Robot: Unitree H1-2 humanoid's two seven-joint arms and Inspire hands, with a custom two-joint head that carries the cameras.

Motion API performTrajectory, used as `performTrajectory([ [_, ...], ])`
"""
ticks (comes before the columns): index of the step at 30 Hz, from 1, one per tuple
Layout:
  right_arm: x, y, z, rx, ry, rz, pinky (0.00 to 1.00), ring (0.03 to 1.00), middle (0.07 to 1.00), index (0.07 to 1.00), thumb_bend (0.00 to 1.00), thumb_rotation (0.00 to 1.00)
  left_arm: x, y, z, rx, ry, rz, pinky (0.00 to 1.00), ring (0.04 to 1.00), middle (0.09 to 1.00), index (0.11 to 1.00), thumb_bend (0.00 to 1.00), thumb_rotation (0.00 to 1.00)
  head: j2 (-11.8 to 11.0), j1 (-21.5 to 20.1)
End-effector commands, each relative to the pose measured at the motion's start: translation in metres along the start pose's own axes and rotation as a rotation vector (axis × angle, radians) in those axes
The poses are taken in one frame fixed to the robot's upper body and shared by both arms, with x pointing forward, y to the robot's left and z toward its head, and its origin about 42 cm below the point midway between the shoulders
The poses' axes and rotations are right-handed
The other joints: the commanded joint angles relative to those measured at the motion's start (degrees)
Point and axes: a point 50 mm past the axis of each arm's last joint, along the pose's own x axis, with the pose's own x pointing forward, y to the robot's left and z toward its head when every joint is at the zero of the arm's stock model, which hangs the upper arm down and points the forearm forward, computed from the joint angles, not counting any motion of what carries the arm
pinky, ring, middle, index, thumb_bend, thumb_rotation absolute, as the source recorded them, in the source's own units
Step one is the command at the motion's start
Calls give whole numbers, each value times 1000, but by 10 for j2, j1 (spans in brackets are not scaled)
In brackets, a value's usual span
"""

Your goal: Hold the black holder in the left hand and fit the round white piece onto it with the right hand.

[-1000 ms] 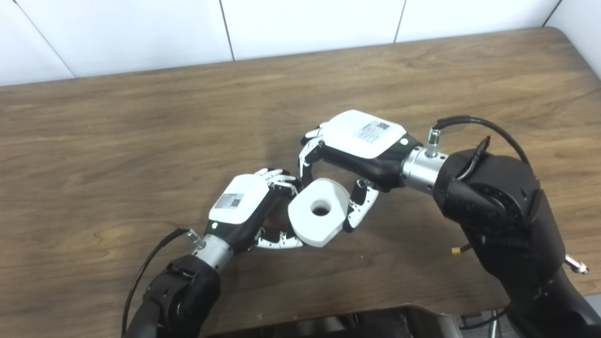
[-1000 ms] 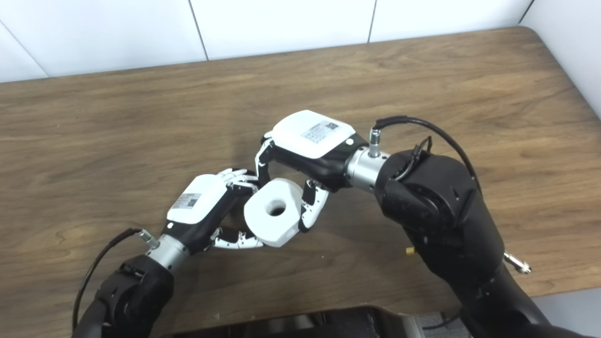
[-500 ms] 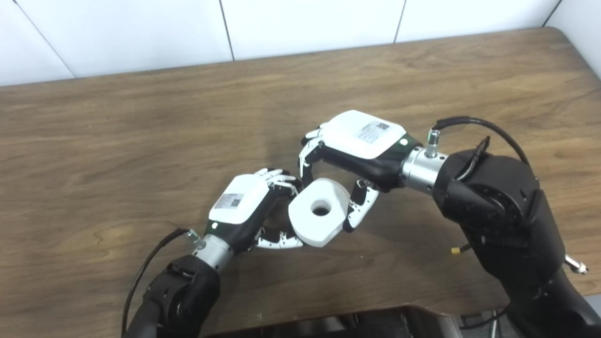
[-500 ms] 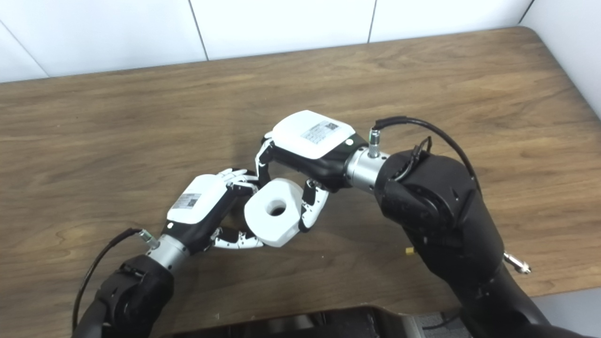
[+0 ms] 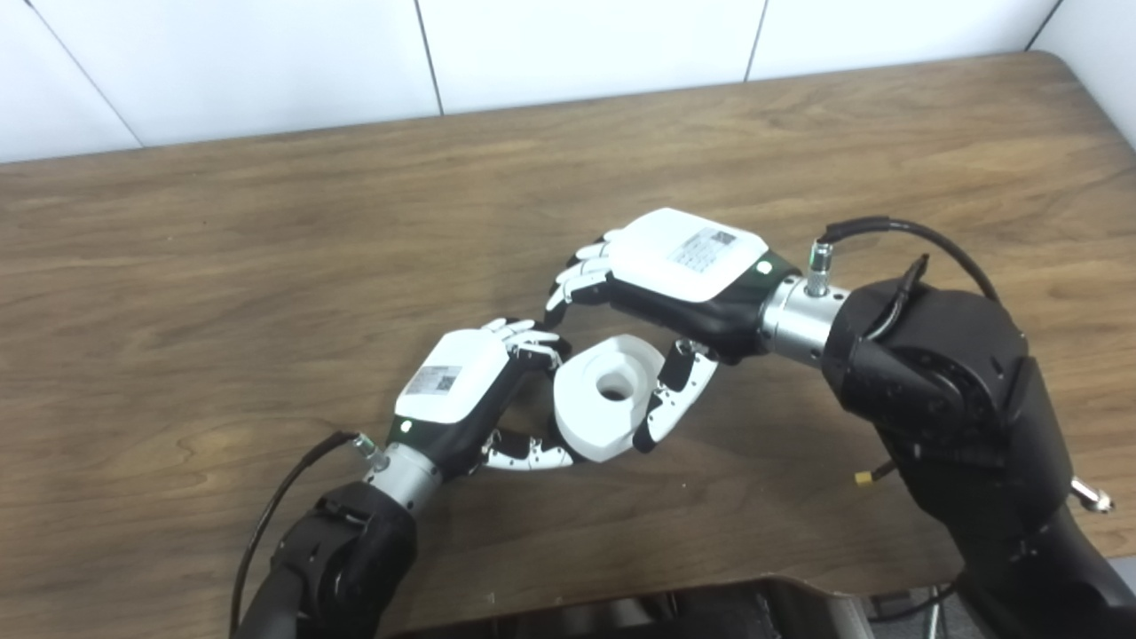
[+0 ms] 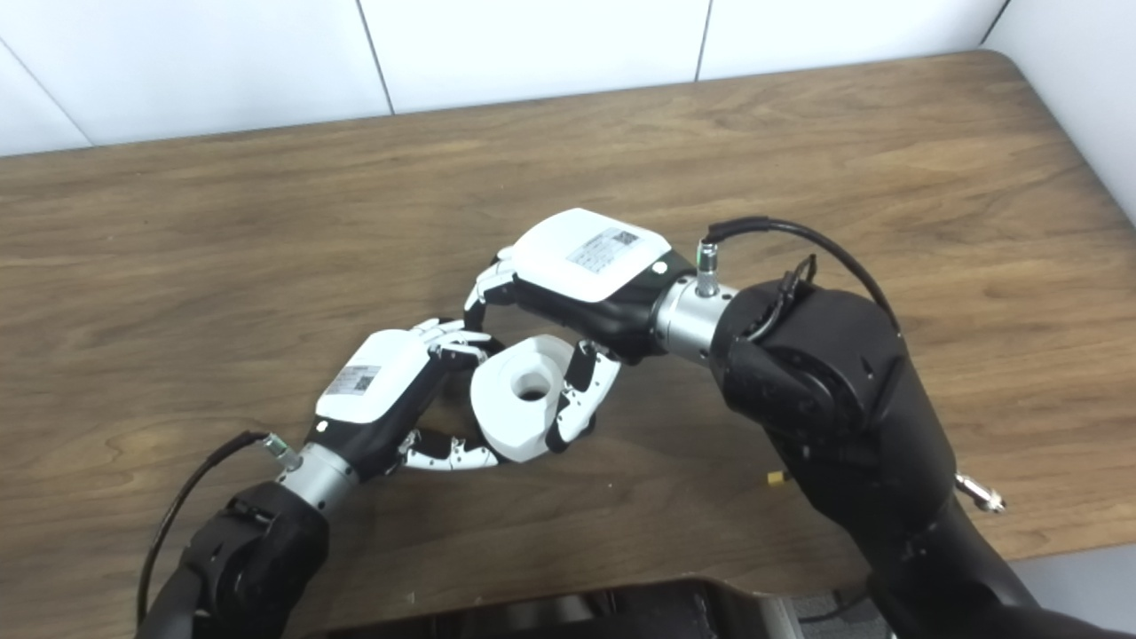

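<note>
table: wood, matt | round white piece: smooth plastic

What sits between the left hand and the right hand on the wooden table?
The round white piece with a centre hole sits between the left hand and right hand. The left eye view shows fingers of both hands against it.

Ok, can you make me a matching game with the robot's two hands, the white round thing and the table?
Things:
1. left hand
2. right hand
3. round white piece
4. table

Descriptions:
A. brown wood
B. has a hole in the middle
C. fingers lifted above the white piece, thumb beside it
D. lower in the picture, at the white piece's left side

Pairs: 1-D, 2-C, 3-B, 4-A
</note>
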Motion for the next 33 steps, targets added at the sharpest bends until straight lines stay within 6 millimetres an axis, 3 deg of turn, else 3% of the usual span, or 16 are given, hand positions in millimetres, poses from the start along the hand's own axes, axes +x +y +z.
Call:
performTrajectory([
  [1,-4,-16,4,-42,-7,-68,953,925,878,795,996,317,-5,-18,-5,-13,35,-110,899,872,791,486,518,57,1,-1],
  [16,-7,-22,7,-70,-7,-67,977,950,917,794,1000,374,-5,-18,-6,-19,41,-111,902,873,790,486,518,57,-1,-1],
  [22,-13,-36,10,-75,-15,-52,998,969,947,825,1000,420,-6,-17,-7,-17,36,-104,892,866,783,486,518,57,-3,0],
  [33,-24,-50,15,-65,-25,-88,1000,984,964,859,1000,418,-8,-14,-10,-33,42,-88,864,842,769,488,519,62,-5,4],
])
